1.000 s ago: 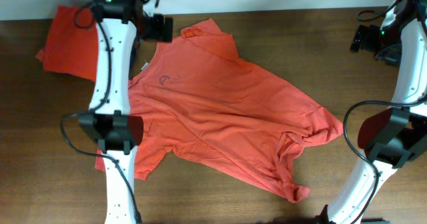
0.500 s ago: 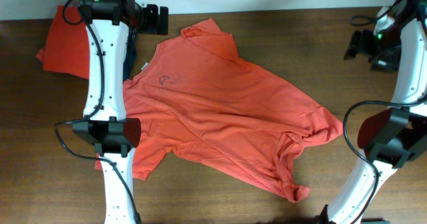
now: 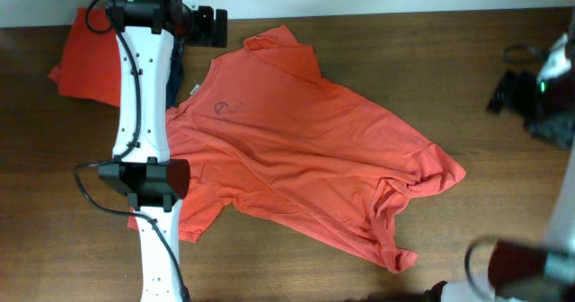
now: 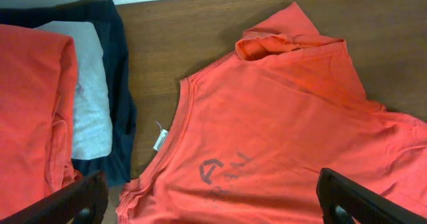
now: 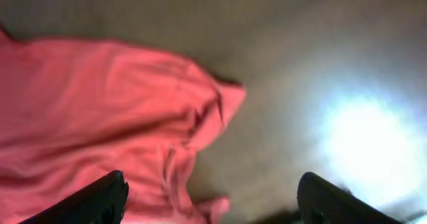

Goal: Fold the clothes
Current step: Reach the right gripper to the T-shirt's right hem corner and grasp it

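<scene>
The clothes here include one coral-red T-shirt (image 3: 305, 167), which lies opened out on the brown surface (image 3: 431, 59) and runs on a slant from the upper left of the overhead frame to the lower right. Its plain face is up, with the small dark neck mark (image 3: 223, 107) near the collar at the upper left. No real fold shows in it. The upper sleeve (image 3: 269, 41) is bunched over on itself, the lower-right hem (image 3: 404, 190) is crumpled into ridges, and the other sleeve (image 3: 202, 217) pokes out beside the left arm at the lower left. By that look the folding of this shirt has not begun, and the cloth would first want smoothing flat, then the sleeves and sides brought in. At the far upper left sit a folded orange garment (image 3: 90, 55) and a folded grey and navy pile (image 4: 93, 111), just beside the collar. The left gripper (image 3: 220, 26) hovers above the collar edge with its fingers (image 4: 87, 197) wide apart and nothing between them. The right gripper (image 5: 210, 184), blurred, hangs over the bare surface beyond the crumpled hem corner near the right edge, its fingers (image 5: 110, 191) also apart and empty.
</scene>
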